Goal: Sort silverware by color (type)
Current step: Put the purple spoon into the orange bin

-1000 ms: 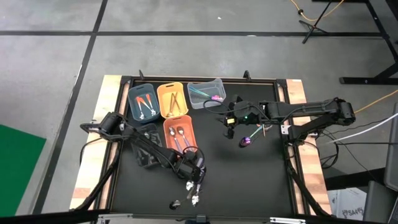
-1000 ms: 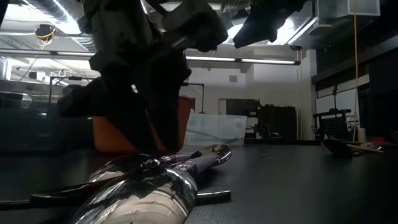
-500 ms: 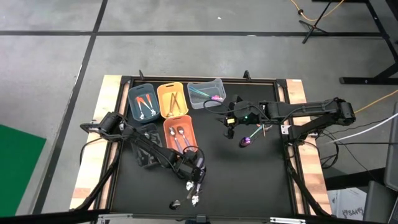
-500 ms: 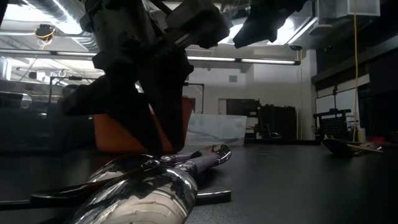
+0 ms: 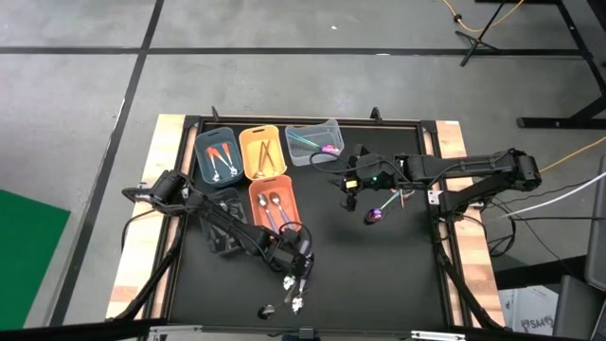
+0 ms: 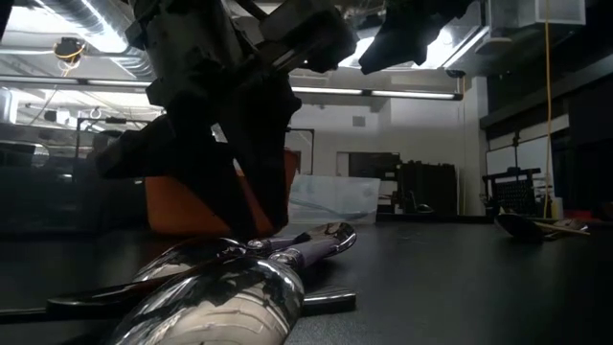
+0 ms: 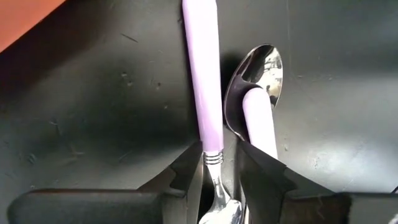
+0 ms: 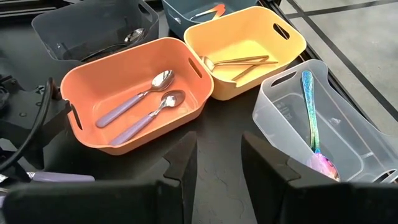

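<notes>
Near the table's near edge, my left gripper (image 5: 290, 261) is open and low over a small pile of silverware (image 5: 295, 292). In the left wrist view its fingertips (image 7: 219, 180) stand on either side of the silver neck (image 7: 213, 163) of a lilac-handled piece (image 7: 204, 74). A second lilac-handled spoon (image 7: 256, 81) lies beside it on the black mat. My right gripper (image 5: 348, 194) hovers open (image 8: 217, 165) right of the bins. A purple iridescent spoon (image 5: 376, 214) lies on the mat close to it. My left gripper comes from above with a finger (image 7: 186, 177) right beside the neck of the lilac-handled piece, which lies flat on the mat. I cannot tell whether either finger touches it.
The bins stand at the far left: an orange one with two lilac-handled spoons (image 8: 134, 102), a yellow one with gold pieces (image 8: 245, 53), a clear one with an iridescent piece (image 8: 311, 118), a blue-grey one (image 5: 217, 153) and a dark one (image 5: 223, 232). A dark piece (image 5: 267, 310) lies near the front edge.
In the low view my left gripper has edged slightly sideways over the silverware pile. The right arm and the cutlery have kept still.
</notes>
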Robot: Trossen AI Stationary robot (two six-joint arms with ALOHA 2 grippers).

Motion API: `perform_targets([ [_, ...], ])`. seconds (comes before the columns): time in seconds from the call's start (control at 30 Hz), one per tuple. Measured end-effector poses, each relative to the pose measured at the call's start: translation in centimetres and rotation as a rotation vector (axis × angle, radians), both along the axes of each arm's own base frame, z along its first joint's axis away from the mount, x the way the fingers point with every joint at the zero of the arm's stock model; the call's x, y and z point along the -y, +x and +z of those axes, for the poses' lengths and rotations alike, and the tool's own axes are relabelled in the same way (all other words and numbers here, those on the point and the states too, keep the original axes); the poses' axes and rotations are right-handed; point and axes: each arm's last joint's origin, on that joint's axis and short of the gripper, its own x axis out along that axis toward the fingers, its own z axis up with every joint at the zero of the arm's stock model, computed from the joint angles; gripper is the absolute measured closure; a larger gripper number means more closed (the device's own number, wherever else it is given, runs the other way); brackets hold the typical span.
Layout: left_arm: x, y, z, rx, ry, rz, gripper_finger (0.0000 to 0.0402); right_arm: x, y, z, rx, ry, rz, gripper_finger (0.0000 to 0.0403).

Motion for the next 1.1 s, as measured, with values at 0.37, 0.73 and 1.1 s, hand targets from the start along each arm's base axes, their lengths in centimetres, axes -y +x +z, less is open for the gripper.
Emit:
perform_targets([
  [0.37, 0.3, 0.3, -1.3, -0.022, -0.033, -0.018, 0.0308, 0.0, 0.0, 0.0, -0.003, 0.001, 0.001, 0.0292],
  [0.73, 0.3, 0.4, -2.2, -0.057, -0.042, -0.020, 0.0308, 0.0, 0.0, 0.0, -0.003, 0.001, 0.001, 0.0292],
  [1.1, -0.7, 0.2, -2.4, -0.128, -0.041, -0.005, 0.0321, 0.0, 0.0, 0.0, -0.003, 0.000, -0.001, 0.0292],
])
